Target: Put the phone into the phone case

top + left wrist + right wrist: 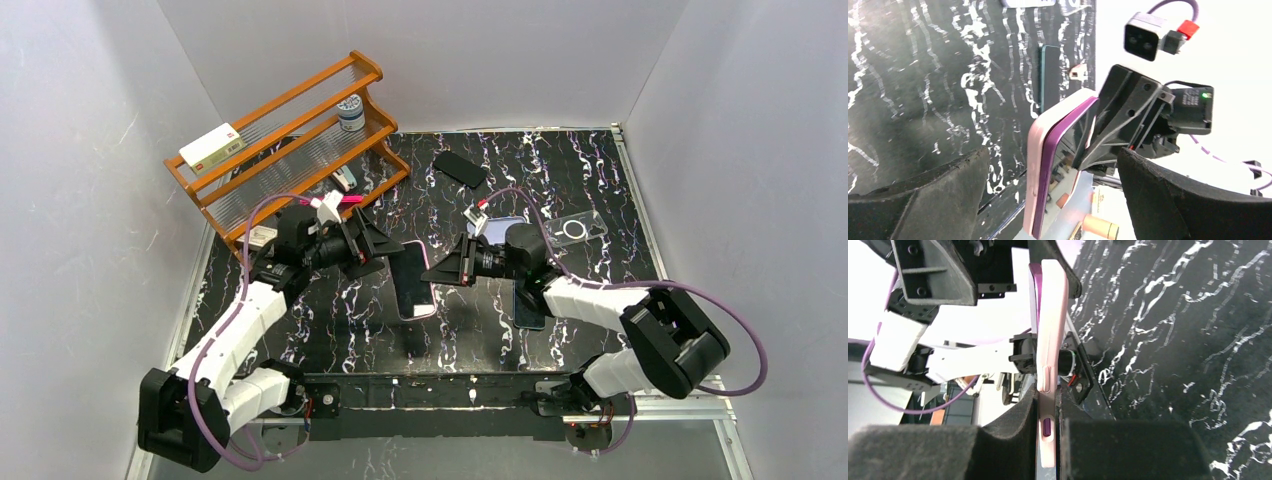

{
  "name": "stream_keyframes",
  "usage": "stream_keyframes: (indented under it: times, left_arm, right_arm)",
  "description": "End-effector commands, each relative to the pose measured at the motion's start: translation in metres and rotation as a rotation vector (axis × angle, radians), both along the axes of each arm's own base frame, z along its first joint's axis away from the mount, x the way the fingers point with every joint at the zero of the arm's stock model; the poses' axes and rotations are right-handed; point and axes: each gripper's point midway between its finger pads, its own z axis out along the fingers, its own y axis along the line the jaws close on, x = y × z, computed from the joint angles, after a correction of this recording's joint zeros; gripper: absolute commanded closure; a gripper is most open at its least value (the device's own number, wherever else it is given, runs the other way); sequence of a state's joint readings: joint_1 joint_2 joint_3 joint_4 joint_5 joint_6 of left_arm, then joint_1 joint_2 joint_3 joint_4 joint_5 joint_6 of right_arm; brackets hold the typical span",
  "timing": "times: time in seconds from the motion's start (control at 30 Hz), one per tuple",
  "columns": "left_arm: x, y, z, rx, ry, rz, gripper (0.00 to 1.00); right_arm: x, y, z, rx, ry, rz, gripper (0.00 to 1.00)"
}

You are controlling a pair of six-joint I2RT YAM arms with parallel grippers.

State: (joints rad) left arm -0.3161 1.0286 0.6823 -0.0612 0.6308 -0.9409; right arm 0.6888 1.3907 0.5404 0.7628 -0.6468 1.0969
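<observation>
A purple phone [410, 280] sits partly inside a pink phone case [421, 314], held roughly flat above the table between the two arms. My right gripper [442, 270] is shut on the case's edge; in the right wrist view its pads [1013, 440] clamp the pink case [1050, 315], and the purple phone [1034, 285] shows along the case's left side. My left gripper [385, 250] is open. In the left wrist view its fingers [923, 200] stand wide apart on either side of the phone [1050, 150] and case [1034, 150], not touching them.
A wooden rack [290, 140] with a white box [212, 146] and a can [350, 112] stands at the back left. A black case [460, 168], a clear case [580, 230] and a dark phone [530, 305] lie on the marbled table [600, 170].
</observation>
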Motion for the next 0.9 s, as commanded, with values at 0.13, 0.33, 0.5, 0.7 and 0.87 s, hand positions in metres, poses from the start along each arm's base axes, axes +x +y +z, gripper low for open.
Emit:
stream_keyframes:
  times: [0.13, 0.33, 0.5, 0.7, 0.87]
  left_arm:
    - [-0.007, -0.018, 0.073, -0.183, -0.199, -0.139, 0.09]
    - [-0.01, -0.024, 0.116, -0.393, -0.26, -0.152, 0.17]
    - [-0.014, -0.024, 0.124, -0.412, -0.276, -0.16, 0.35]
    - [-0.015, -0.023, 0.126, -0.442, -0.266, -0.141, 0.64]
    - [-0.013, -0.023, 0.115, -0.434, -0.238, -0.129, 0.87]
  right_arm:
    - [-0.023, -0.01, 0.077, 0.26, -0.157, 0.092, 0.99]
    - [-0.033, -0.014, 0.095, 0.355, -0.169, 0.132, 0.99]
    - [-0.032, -0.015, 0.099, 0.373, -0.167, 0.112, 0.99]
    - [-0.031, -0.016, 0.092, 0.364, -0.142, 0.096, 0.99]
    - [-0.031, -0.017, 0.089, 0.36, -0.132, 0.088, 0.99]
